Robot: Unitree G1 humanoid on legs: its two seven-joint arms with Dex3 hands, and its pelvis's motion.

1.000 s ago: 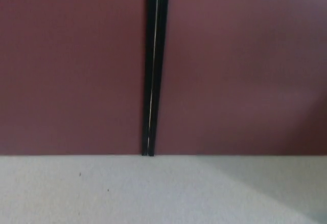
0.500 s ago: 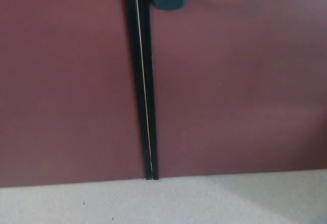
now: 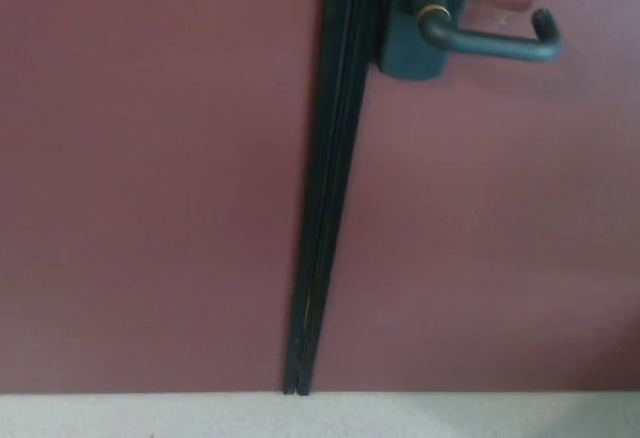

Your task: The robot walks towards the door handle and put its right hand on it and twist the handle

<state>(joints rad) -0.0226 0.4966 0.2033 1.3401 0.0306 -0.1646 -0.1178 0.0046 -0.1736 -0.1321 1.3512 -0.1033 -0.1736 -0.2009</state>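
Note:
A dark grey lever door handle (image 3: 487, 40) juts out level from its backplate (image 3: 412, 28) at the top of the head view, right of centre, its free end pointing right. It is fixed to a dark red door (image 3: 500, 218). Neither of my hands shows anywhere in the picture.
A black vertical seam (image 3: 325, 188) runs from the top down to the floor between the handle's door and a second dark red panel (image 3: 150, 178) on the left. A strip of light grey floor (image 3: 320, 416) lies along the bottom edge.
The whole picture has shifted as the camera tilted up: the handle now shows fully and lower in frame, and less floor is visible at the bottom.

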